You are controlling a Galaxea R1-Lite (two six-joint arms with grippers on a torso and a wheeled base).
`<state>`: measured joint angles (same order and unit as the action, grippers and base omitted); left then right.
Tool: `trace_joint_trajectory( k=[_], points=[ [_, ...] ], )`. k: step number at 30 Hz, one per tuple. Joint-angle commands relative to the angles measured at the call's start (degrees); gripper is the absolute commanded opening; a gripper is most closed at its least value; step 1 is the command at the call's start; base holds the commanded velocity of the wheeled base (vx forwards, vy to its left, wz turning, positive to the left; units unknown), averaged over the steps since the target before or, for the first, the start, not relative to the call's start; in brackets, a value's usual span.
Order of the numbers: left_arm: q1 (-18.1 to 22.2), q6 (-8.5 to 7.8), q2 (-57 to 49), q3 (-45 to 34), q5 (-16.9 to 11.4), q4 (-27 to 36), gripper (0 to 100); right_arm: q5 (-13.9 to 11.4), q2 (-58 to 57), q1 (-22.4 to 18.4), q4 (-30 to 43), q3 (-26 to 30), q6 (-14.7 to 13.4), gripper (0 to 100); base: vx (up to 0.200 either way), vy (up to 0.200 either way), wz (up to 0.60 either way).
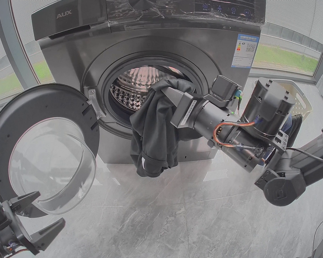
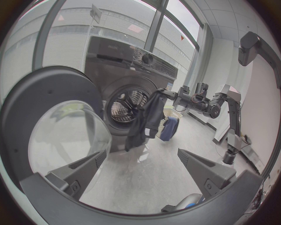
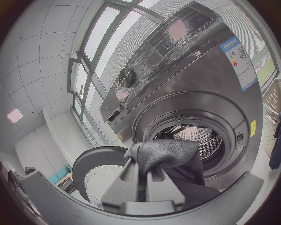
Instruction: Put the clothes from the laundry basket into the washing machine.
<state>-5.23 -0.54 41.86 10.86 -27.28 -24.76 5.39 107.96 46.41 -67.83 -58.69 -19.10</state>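
Observation:
A dark grey garment [image 1: 156,131] hangs from my right gripper [image 1: 165,90], which is shut on its top edge right at the mouth of the washing machine [image 1: 147,56]. Most of the cloth dangles down in front of the drum opening [image 1: 137,87], almost to the floor. In the right wrist view the fingers [image 3: 158,183] pinch the grey garment [image 3: 164,152] before the drum [image 3: 193,137]. My left gripper [image 1: 38,216] is open and low at the left, below the open door [image 1: 42,116]. The left wrist view shows the garment [image 2: 146,117] hanging and a blue garment [image 2: 169,129] draped over the laundry basket [image 2: 171,112].
The round door [image 2: 49,96] with its glass bowl stands swung out to the left of the machine. The pale laundry basket [image 1: 300,98] sits on the floor to the right, behind my right arm. Grey tiled floor lies open in front of the machine.

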Motion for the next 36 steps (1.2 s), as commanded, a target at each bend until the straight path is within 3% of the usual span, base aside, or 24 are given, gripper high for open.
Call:
trace_joint_trajectory(
  k=[1, 7, 13, 15, 21, 31, 36],
  points=[
    [-9.36, -0.08, 21.33, 1.44, -2.25, -9.34, 100, -0.2, 5.16, 0.61, -0.11, -4.95, -0.23, 0, 0.0, 0.0, 0.0],
    [-16.22, 0.36, 33.2, 5.13, -2.16, -14.44, 100, 0.15, 5.77, 0.61, -0.46, -5.3, -0.15, 0, 0.0, 0.0, 0.0],
    [-18.59, 0.36, 44.8, 8.12, -1.37, -23.05, 100, 0.41, 5.68, 0.35, -0.64, -5.47, 0.03, 0, 0.0, 0.0, 0.0],
    [-19.56, 1.06, 49.28, 9.18, -0.49, -27.54, 100, 0.5, 5.77, 0.52, -0.9, -5.47, 0.12, 0, 0.0, 0.0, 0.0],
    [-20.17, 4.14, 57.1, 12.6, 0.04, -33.69, 100, 0.59, 5.77, 0.61, -0.99, -5.56, 0.21, 0, 0.0, 0.0, 0.0],
    [-20.17, 5.81, 63.96, 17.35, 0.21, -37.12, 100, 0.68, 5.77, 0.79, -1.08, -5.47, 0.47, 0, 0.0, 0.0, 0.0],
    [-20.17, 6.43, 68.18, 19.46, 2.32, -41.07, 100, 0.68, 5.68, 0.88, -1.08, -5.39, 0.47, 0, 0.0, 0.0, 0.0]
  ],
)
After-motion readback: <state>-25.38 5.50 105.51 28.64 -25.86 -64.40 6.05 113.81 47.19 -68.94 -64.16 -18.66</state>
